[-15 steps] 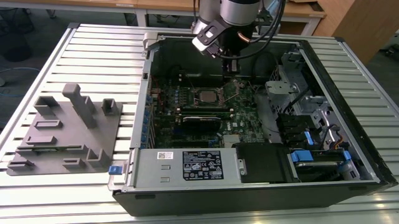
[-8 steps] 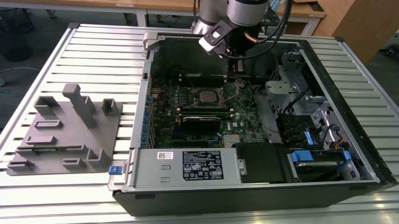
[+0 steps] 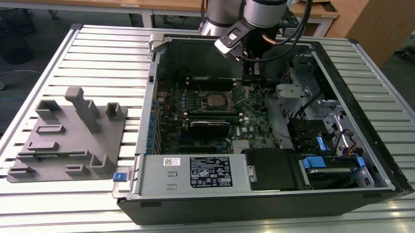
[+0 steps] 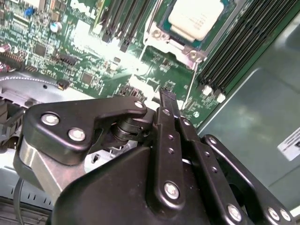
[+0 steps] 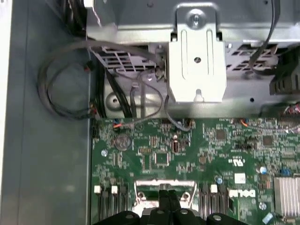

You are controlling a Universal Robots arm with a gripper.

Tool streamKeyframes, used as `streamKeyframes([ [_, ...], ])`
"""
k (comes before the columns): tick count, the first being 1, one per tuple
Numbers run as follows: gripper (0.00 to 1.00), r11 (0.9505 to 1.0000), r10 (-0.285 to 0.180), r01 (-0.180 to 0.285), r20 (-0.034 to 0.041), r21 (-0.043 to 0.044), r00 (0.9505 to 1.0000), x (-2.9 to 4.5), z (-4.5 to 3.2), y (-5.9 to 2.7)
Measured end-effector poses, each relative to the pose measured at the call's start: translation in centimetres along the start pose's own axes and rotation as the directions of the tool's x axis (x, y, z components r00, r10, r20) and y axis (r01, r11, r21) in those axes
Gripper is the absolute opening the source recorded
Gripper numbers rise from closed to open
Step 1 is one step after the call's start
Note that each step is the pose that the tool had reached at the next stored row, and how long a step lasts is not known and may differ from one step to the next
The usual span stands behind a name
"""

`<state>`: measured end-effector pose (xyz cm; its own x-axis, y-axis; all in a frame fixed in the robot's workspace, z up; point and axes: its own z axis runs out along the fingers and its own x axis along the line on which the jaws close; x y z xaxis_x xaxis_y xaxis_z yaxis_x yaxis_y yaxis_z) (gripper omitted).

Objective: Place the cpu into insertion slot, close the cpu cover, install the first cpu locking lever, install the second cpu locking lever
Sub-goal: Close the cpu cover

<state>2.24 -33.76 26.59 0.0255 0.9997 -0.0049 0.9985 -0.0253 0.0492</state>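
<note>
The cpu point(image 3: 213, 99) point(image 4: 197, 18), a square chip with a silver-grey top, lies in the insertion slot point(image 4: 161, 40) on the green board inside the open computer case. A silvery frame edge point(image 5: 164, 183) rims the slot; I cannot tell whether the cpu cover is pressed down. A thin wire lever point(image 4: 190, 89) runs beside the slot. My gripper point(image 3: 249, 81) point(image 4: 165, 92) point(image 5: 166, 193) hangs just off the slot's side toward the exterior view's right. Its fingers are shut together with nothing seen between them.
Long black memory slots point(image 4: 234, 51) run beside the socket. A silver drive bracket point(image 5: 197, 56) and loose cables point(image 5: 61, 89) lie beyond the board. A grey fixture block point(image 3: 65, 136) stands on the slatted table at the exterior view's left. The case wall point(image 3: 155, 97) rises around the board.
</note>
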Motion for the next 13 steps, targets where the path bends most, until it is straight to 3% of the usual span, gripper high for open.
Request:
streamKeyframes([
  [13,0.10,1.0000,0.000,0.000,0.0000,0.0000,1.0000,0.02,0.05,1.05],
])
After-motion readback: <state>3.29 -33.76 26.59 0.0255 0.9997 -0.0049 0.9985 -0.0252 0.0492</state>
